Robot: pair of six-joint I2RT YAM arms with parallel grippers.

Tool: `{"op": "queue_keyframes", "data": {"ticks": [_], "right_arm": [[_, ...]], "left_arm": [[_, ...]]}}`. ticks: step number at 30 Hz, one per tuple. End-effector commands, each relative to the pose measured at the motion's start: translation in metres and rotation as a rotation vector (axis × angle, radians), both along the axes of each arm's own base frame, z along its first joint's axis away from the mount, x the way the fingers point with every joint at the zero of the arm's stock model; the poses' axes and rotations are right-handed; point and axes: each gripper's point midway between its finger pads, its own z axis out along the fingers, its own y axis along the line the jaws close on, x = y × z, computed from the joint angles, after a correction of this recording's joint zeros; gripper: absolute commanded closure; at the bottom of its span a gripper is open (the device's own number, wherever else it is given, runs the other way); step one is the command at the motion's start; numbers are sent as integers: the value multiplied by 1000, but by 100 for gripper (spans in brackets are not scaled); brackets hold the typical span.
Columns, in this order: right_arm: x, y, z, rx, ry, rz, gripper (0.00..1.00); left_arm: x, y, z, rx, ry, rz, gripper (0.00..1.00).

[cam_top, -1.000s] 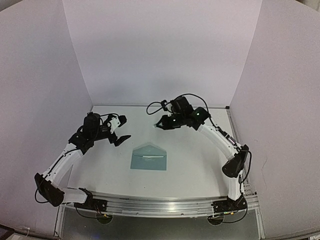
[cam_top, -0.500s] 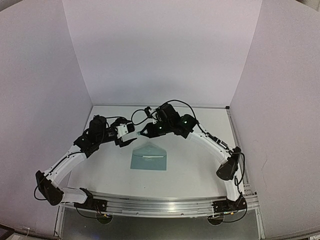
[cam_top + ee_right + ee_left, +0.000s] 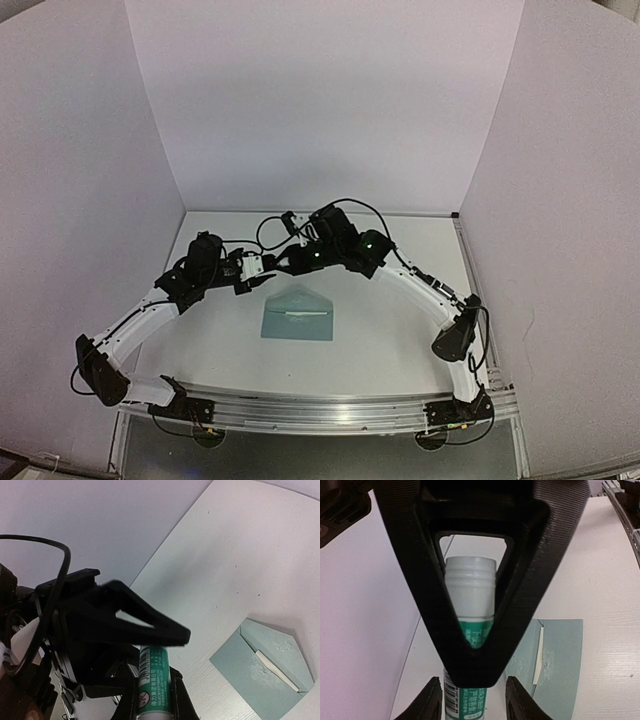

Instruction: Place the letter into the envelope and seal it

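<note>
Bench [image 3: 400,340]: white and smooth. The envelope [image 3: 297,318] lies flat a little left of centre, nearer the near edge than the far one. Its flap [image 3: 297,297] is open and points toward the far edge. The letter [image 3: 305,312] looks already tucked in, with only a thin pale strip showing at the mouth.

Handling, as a judgement:
- The envelope is thin paper, light and floppy, and probably slides on this slick bench and creases if pinched.
- Better to pin the body flat with one claw and press the flap down along its fold.
- The letter needs no grip now, at most a nudge deeper.

Glue stick [image 3: 470,590]: hard, smooth, round plastic that may twist in a grip. Hold the labelled body and pull at the white end.

Right claw [image 3: 152,702]: clenched on the glue stick's body. Left claw [image 3: 476,701]: half-narrowed around the same stick, crosswise to the right one. One finger seems to touch and the other shows a gap, so I cannot tell whether it grips yet.

Versus a second ago:
- The left claw was wide open, out toward the left edge.
- The right claw was toward the far edge, well apart from it.
- Now both meet above the bench, just beyond the envelope's far side.
- The envelope has not moved.
</note>
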Motion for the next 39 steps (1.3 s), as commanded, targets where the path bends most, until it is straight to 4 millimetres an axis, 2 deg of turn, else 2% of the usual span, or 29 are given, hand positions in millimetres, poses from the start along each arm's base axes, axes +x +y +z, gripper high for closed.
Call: {"op": "queue_keyframes", "data": {"ticks": [1,3,4,6,7,8,9,10,12,16,19,23,26,30,32,35,39], "right_arm": [[-1,10,14,56,-15,23,100],[-2,10,14,57,-18,27,100],[-2,10,14,57,-18,28,100],[-2,10,14,54,-20,28,96],[-2,10,14,53,-23,28,86],[-2,8,15,52,-26,26,66],[-1,5,17,48,-38,17,56],[0,1,19,42,-51,5,49],[0,-9,23,27,-78,-22,44],[0,-21,25,14,-87,-41,48],[-1,-19,23,17,-76,-33,59],[1,-18,24,24,-68,-34,63],[0,-17,24,27,-63,-27,72],[-1,-16,20,28,-46,-18,76],[-1,-16,19,29,-40,-15,84],[0,-19,19,33,-24,-13,100],[1,-29,15,47,45,-1,100]], "left_arm": [[-2,-2,21,-28,-30,-17,80],[-2,-1,20,-24,-31,-12,95],[-1,-1,21,-23,-32,-7,99],[-1,1,22,-21,-35,0,100],[-1,1,22,-19,-32,3,100],[-1,2,21,-13,-27,5,100],[-1,3,20,-6,-24,11,100],[0,4,18,3,-22,19,100],[1,7,14,23,-21,31,100],[0,10,11,40,-17,36,100],[-1,9,12,36,-18,28,100],[-1,8,12,36,-20,23,100],[-1,8,13,35,-23,23,100],[-1,8,13,34,-22,24,100],[0,8,12,35,-19,30,100],[1,9,11,39,-14,37,100],[4,12,7,51,-2,66,100]]}}
